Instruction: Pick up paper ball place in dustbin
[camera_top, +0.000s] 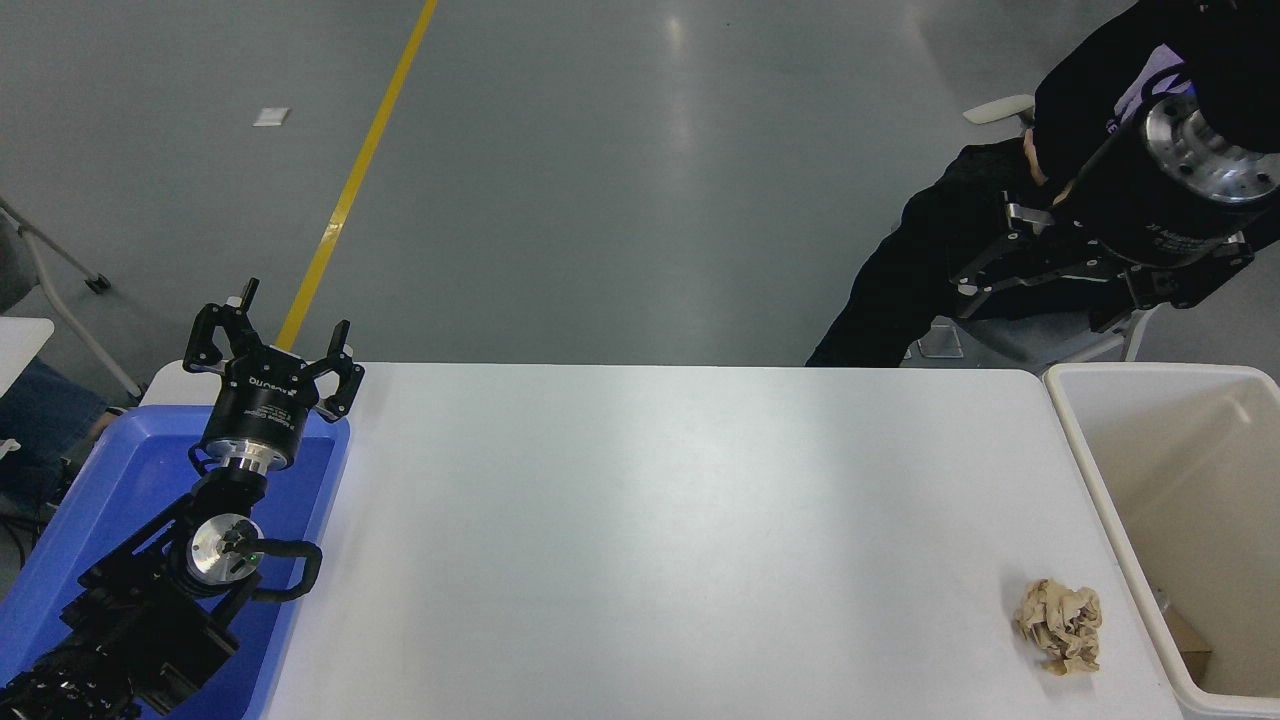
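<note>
The paper ball (1062, 625), a crumpled tan wad, lies on the white table (650, 540) near its front right corner, just left of the dustbin. The cream-white dustbin (1150, 371) stands against the table's right end, and some scraps lie at its bottom. My right gripper (985, 250) is raised high at the upper right, far above and behind the ball. Its fingers are spread, point down and hold nothing. My left gripper (275, 340) is parked open over the blue tray at the left.
A shallow blue tray (130, 480) sits on the table's left end under the left arm. A person in dark clothes (900, 290) sits on a chair beyond the far right corner, behind the right gripper. Grey floor with a yellow line lies beyond the table.
</note>
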